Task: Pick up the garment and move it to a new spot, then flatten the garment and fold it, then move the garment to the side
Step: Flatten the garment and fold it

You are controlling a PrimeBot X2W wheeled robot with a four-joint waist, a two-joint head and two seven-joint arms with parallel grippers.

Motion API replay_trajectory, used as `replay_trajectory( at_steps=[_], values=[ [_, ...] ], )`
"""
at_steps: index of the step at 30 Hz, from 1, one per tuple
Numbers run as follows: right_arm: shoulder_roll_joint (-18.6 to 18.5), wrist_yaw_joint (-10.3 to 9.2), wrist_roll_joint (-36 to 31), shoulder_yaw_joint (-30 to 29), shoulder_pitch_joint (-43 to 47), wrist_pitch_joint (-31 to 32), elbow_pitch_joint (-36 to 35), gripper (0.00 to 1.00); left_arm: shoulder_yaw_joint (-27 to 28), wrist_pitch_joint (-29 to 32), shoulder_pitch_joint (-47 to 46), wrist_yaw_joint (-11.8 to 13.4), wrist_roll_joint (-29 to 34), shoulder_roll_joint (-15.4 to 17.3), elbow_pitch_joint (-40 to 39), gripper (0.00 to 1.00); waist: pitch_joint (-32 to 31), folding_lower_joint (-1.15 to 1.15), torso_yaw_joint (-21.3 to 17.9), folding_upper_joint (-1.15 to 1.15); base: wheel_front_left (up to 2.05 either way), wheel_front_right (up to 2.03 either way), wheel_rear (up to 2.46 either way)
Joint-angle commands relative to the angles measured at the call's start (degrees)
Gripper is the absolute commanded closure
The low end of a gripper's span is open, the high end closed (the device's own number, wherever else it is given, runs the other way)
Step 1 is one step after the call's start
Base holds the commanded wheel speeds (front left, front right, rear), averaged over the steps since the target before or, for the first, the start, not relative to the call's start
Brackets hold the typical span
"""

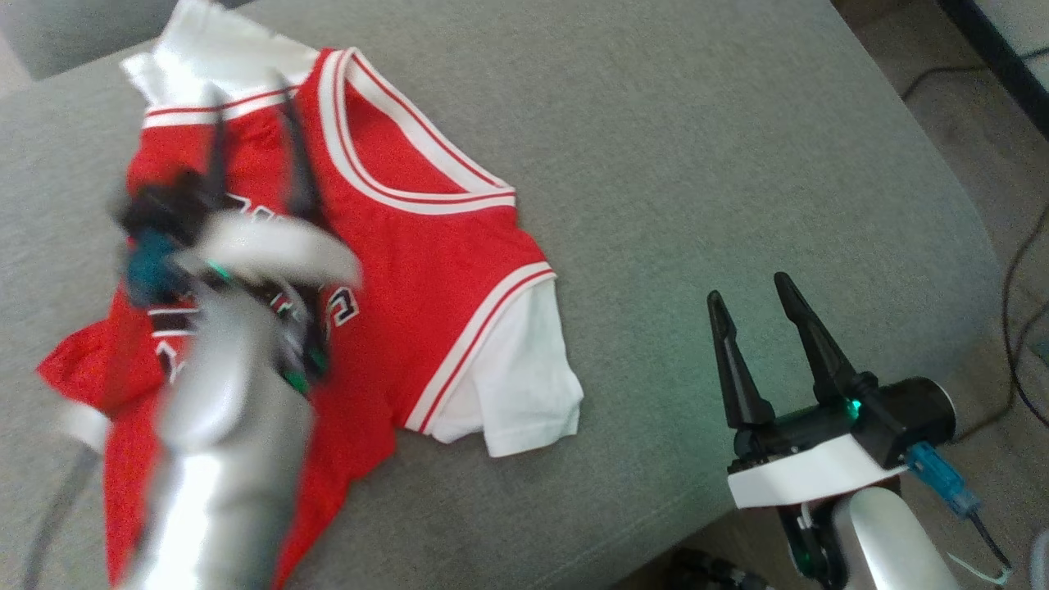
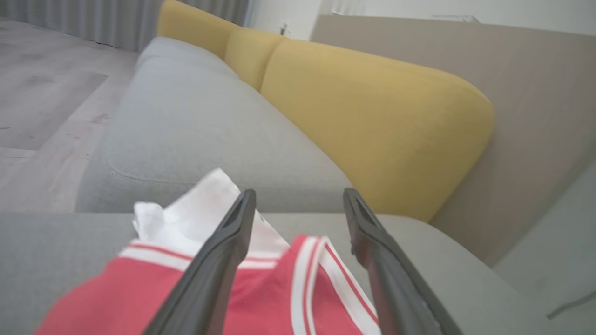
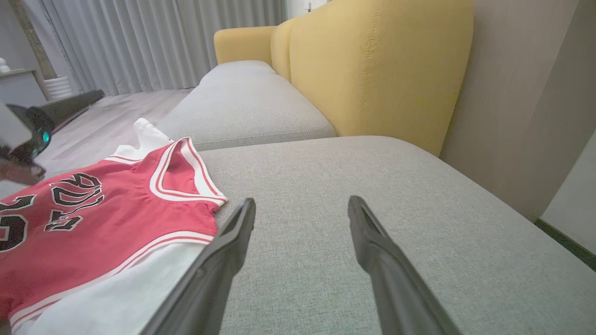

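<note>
Currently spread front side up on the grey seat cushion [image 1: 697, 164]: see the garment [image 1: 426, 270], red with white trim and black lettering across the chest. Find the neckline toward the far side of the cushion, nearest the yellow backrest [image 3: 372, 70], and the hem toward the near edge. Note one white sleeve [image 1: 524, 393] lying flat on the side facing the right gripper, and a second white sleeve [image 1: 205, 57] bunched at the far left corner. Expect rumpled folds at the lower left, partly hidden behind the left forearm [image 1: 221, 459].

Locate the left gripper [image 1: 251, 90] above the upper chest and shoulder of the garment, blurred in the head view. Check the left wrist view for finger spacing. Read the fingers as spread wide, with nothing pinched between them, and with red cloth and the white neck trim lying below. Treat contact with the cloth as undetermined: too blurred to tell.

Locate the right gripper [image 1: 747, 287] well apart from the garment, over bare cushion near the front right corner. Read its fingers likewise as spread wide and clear of any cloth, pointing toward the backrest.

Beyond the cushion, note a second grey seat section [image 3: 242, 93] along the same backrest. Further out, note pale wood floor [image 2: 46, 93], grey curtains [image 3: 139, 42] and dark cables [image 1: 1016, 270] on the floor to the right.
</note>
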Motion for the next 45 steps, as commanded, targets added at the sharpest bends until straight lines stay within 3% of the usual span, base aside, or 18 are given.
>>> replay_trajectory(
  at_steps=[1, 10, 18, 24, 34, 35, 36, 38, 45],
  values=[
    [-0.25, 0.44, -0.5, 0.74, 0.31, -0.62, -1.44, 0.0, -0.43, -0.49, 1.89, -0.42, 0.89, 0.47, -2.94, 0.0, -1.54, 0.0, 1.55, 0.0, 0.0, 0.0, 0.0],
    [-0.25, 0.44, -1.43, 0.24, 0.98, -0.62, -0.88, 0.0, -17.87, 8.36, 19.41, -2.34, 4.56, -0.6, -19.81, 0.0, -4.53, 0.0, 3.29, 0.0, 0.0, 0.0, 0.0],
    [-0.25, 0.44, -1.62, 0.25, 1.42, -0.62, -0.99, 0.0, -24.57, 16.51, 27.1, -3.46, 5.54, 2.17, -26.84, 0.0, -4.79, 0.0, 3.06, 0.0, 0.0, 0.0, 0.0],
    [-0.25, 0.44, -1.32, 0.27, 0.94, -0.62, -1.36, 0.0, -26.49, 18.63, 26.71, -3.81, 6.58, 3.03, -25.7, 0.0, -3.58, 0.0, 2.2, 0.0, 0.0, 0.0, 0.0],
    [-0.25, 0.44, -0.79, 0.16, 0.48, -0.62, -1.49, 0.0, -29.48, 20.78, 23.16, -3.8, 10.59, 4.46, -15.94, 0.0, -2.29, 0.0, 0.97, 0.0, 0.0, 0.0, 0.0],
    [-0.25, 0.44, -0.73, 0.19, 0.41, -0.62, -1.51, 0.0, -29.61, 20.49, 22.74, -3.79, 10.76, 4.31, -15.16, 0.07, -2.2, 0.0, 0.87, 0.0, 0.0, 0.0, 0.0],
    [-0.25, 0.44, -0.67, 0.19, 0.35, -0.62, -1.54, 0.0, -29.67, 20.23, 22.32, -3.77, 10.83, 4.11, -14.42, 0.41, -2.12, 0.0, 0.79, 0.0, 0.0, 0.0, 0.0],
    [-0.25, 0.44, -0.6, 0.12, 0.28, -0.62, -1.56, 0.0, -30.09, 19.74, 21.29, -3.87, 11.37, 3.92, -13.1, 1.0, -2.01, 0.0, 0.7, 0.0, 0.0, 0.0, 0.0],
    [-0.25, 0.44, -0.73, -0.12, 0.49, -0.62, -1.2, 0.0, -30.87, 17.84, 20.07, -5.41, 9.68, 2.76, -11.27, 1.0, -2.74, 0.0, 0.68, 0.0, 0.0, 0.0, 0.0]
  ],
)
